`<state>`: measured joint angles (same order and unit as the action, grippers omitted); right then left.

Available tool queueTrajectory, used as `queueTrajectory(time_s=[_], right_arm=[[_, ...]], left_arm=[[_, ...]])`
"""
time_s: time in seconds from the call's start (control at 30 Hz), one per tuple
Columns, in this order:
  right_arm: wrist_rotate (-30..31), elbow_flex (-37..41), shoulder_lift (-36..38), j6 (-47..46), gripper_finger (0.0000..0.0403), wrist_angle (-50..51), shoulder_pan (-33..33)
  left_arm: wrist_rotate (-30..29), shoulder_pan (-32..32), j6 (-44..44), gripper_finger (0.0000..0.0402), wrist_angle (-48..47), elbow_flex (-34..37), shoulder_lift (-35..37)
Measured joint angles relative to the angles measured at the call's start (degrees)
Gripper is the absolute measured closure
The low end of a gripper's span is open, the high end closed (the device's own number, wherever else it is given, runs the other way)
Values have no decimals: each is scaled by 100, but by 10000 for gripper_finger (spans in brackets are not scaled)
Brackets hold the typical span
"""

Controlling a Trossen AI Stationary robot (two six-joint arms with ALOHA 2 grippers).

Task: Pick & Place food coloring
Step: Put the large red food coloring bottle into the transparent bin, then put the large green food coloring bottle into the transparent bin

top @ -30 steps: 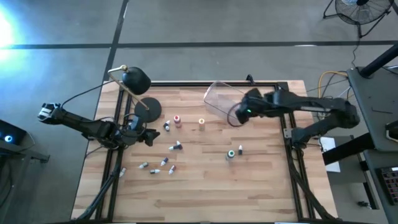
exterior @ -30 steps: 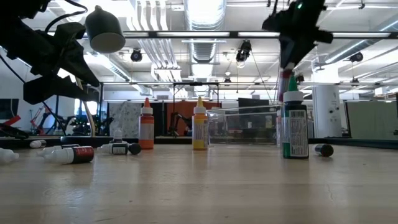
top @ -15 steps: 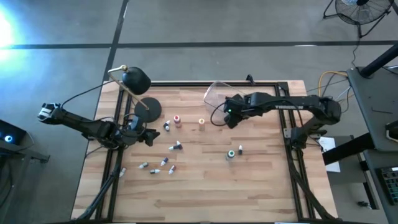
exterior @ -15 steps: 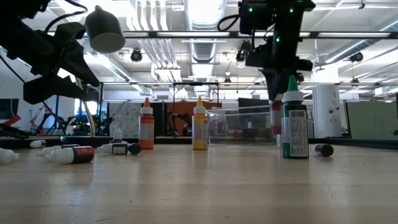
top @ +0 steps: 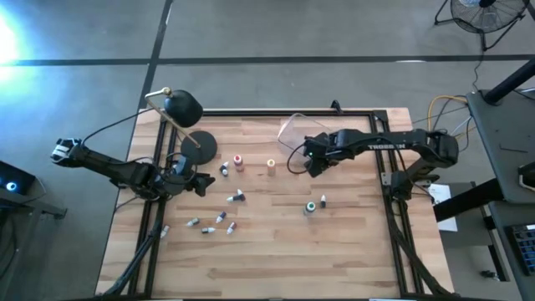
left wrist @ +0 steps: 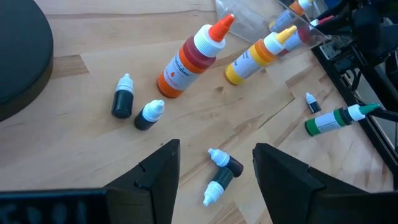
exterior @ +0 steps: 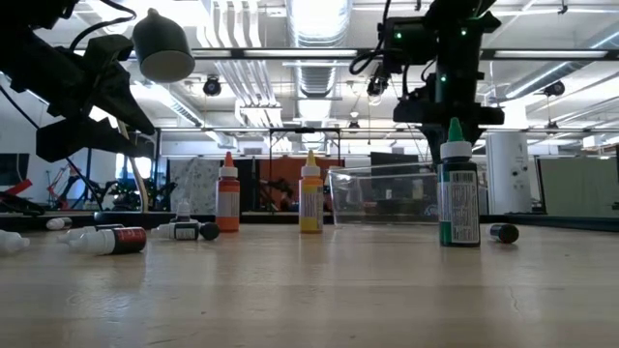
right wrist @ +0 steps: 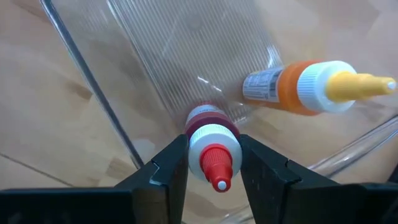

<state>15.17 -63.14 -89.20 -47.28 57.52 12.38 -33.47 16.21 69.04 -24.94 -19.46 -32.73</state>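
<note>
Bottle with red cap (right wrist: 212, 148) sits between the two dark fingers (right wrist: 165, 167) of the right tool (right wrist: 214, 163), nozzle toward the wrist camera; fingers stand close at either side of its white collar, but whether they clamp it or have let go cannot be told. Directly beyond it, clear plastic tub (right wrist: 186, 56), with an orange-bodied, yellow-capped bottle (right wrist: 311, 87) lying on its side inside. In the high view the right tool (top: 311, 156) hangs at the near edge of the tub (top: 292, 127), toward the back right of the tabletop (top: 276, 259). Remaining food coloring is spread over the tabletop: red bottle (top: 238, 160) and yellow bottle (top: 272, 165) upright near the middle back, green bottle (top: 311, 206) upright further forward with a small white-capped one (top: 323, 201) just beside it, and several tiny bottles lying on their sides at centre left (top: 236, 196) and front left (top: 209, 227). Low view shows the green bottle (exterior: 457, 193) upright, nearest the camera, with the orange-red (exterior: 227, 198) and yellow (exterior: 310, 198) ones upright behind. Left tool (top: 201, 181) hovers at the left side near the base of the black desk lamp (top: 184, 107), fingers (left wrist: 155, 177) spread apart and empty, above small dark bottles (left wrist: 219, 171).
</note>
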Motion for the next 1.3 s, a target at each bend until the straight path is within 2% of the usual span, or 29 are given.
queueTrajectory(time_s=[0.2, 0.57, 0.87, 0.93, 1.0, 1.17, 1.3], right_arm=[[112, -28, 50, 20, 268, 25, -3], [318, -445, 142, 229, 185, 244, 0], [445, -1010, 257, 569, 163, 415, -50], [329, -1215, 257, 1021, 163, 400, -161], [42, -1398, 260, 1882, 165, 370, -412], [-336, -1432, 246, 3887, 170, 340, -1355], [-352, -1145, 246, 4254, 168, 50, -1999]], left_arm=[[0, 1, -2, 225, 1, 0, 0], [0, -1, -4, 225, 1, 0, 0], [0, 0, 2, 225, 3, 0, 0], [0, -1, 4, 225, 4, 0, 2], [0, 1, 6, 225, 5, 0, 2], [0, -1, 7, 225, 5, 0, 1], [-6, 1, 2, 225, 5, 0, 0]])
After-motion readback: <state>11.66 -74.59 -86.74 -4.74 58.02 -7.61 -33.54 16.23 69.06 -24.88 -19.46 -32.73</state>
